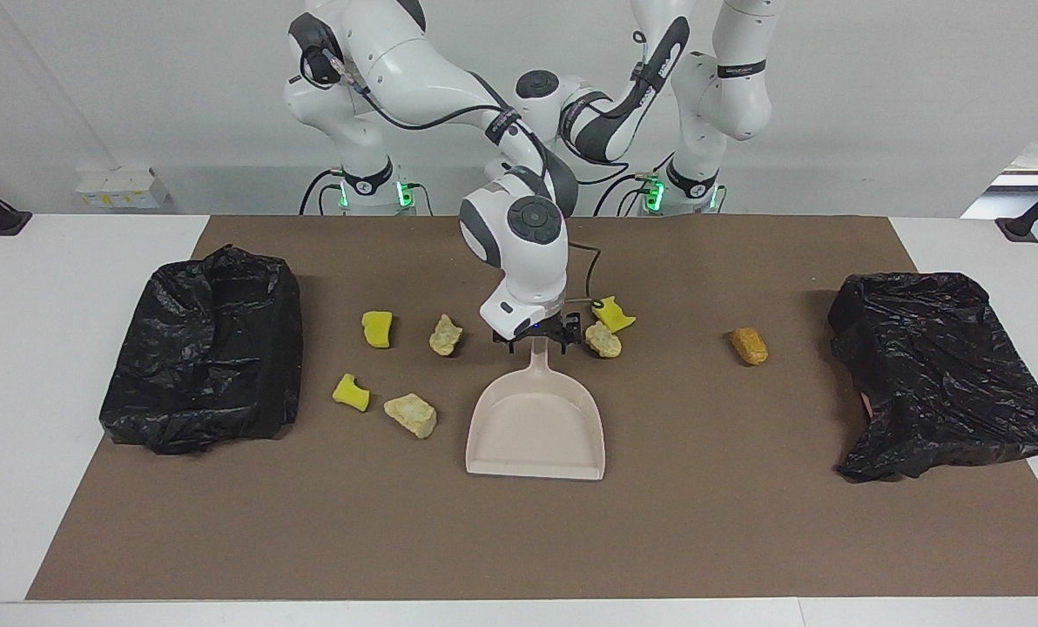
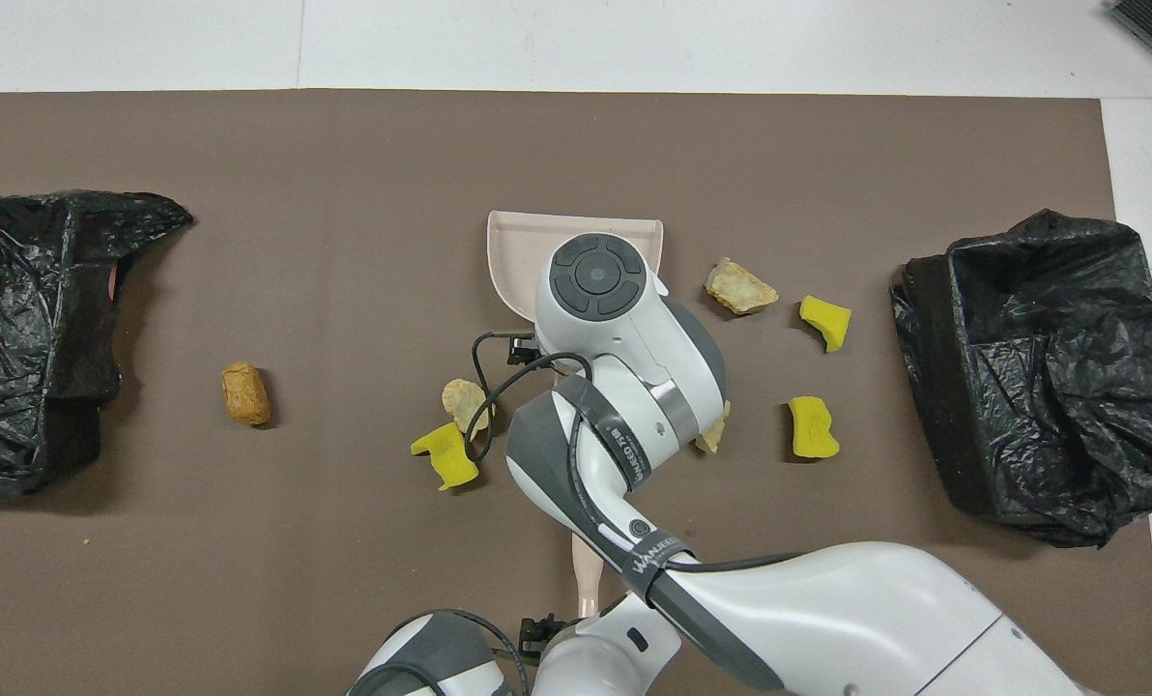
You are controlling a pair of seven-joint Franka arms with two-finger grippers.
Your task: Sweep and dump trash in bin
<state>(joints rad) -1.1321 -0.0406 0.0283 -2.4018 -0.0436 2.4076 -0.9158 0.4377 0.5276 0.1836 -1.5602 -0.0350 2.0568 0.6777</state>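
Observation:
The beige dustpan (image 1: 536,427) lies flat mid-table, its handle pointing toward the robots. My right gripper (image 1: 536,342) is down at that handle, open, one finger on each side. Several trash chunks lie around it: yellow sponge pieces (image 1: 377,328), cream lumps (image 1: 411,414) and an orange-brown lump (image 1: 749,346). The brush handle (image 2: 586,575) shows in the overhead view, nearer the robots than the dustpan. My left gripper (image 2: 540,630) hangs beside the brush handle's near end, mostly covered by the arms. In the facing view it is hidden.
Two bins lined with black bags stand on the brown mat, one (image 1: 205,348) at the right arm's end and one (image 1: 937,374) at the left arm's end. The right arm's wrist covers part of the dustpan from above. White table shows around the mat.

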